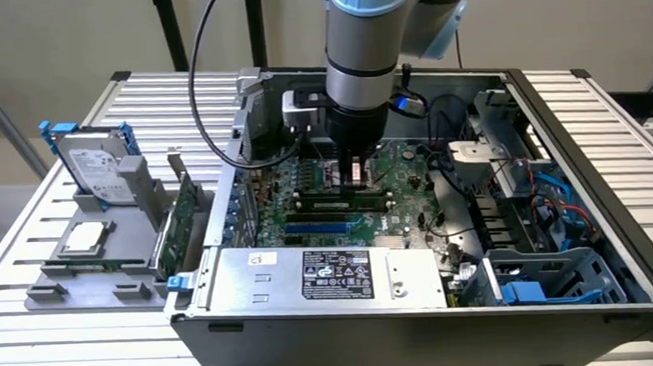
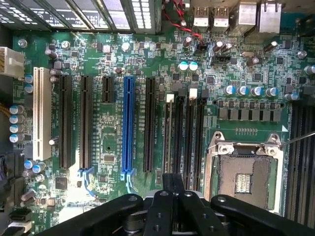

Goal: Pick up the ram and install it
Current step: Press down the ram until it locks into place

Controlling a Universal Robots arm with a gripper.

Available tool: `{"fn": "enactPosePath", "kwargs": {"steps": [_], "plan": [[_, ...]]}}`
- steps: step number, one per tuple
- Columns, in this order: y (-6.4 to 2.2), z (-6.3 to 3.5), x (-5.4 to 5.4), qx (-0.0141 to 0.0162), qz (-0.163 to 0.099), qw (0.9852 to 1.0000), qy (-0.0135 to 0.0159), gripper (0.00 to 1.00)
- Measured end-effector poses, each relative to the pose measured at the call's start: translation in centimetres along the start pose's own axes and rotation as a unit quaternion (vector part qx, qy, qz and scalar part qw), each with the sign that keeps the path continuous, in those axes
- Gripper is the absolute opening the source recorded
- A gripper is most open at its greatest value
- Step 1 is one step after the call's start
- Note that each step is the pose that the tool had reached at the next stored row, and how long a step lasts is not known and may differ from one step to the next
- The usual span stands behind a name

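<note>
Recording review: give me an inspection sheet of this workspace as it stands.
surface: slatted metal table carrying an open computer case and a grey holder.
job's things: a thin green strip, possibly the ram, lies in the holder; motherboard exposed.
clutter: hard drive, processor chip and expansion card in the holder.
grippers: claw inside the case, just above the motherboard's long dark slots.
cables: black cable looping off the arm; blue cables inside the case.
surroundings: plain wall, dark posts behind.
</note>
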State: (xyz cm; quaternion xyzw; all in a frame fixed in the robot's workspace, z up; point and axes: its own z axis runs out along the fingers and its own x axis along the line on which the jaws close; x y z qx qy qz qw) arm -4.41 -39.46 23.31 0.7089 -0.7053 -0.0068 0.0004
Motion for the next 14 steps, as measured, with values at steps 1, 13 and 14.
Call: {"fn": "enactPosePath", "kwargs": {"steps": [1,13,14], "plan": [[0.0,-0.47,0.0,-0.0001,0.0,1.0,0.0002,0.0],[0.01,-1.34,-0.01,-0.0003,0.0,1.0,0.0003,0.0],[0.01,-1.34,-0.01,-0.0003,0.0,1.0,0.0003,0.0]]}}
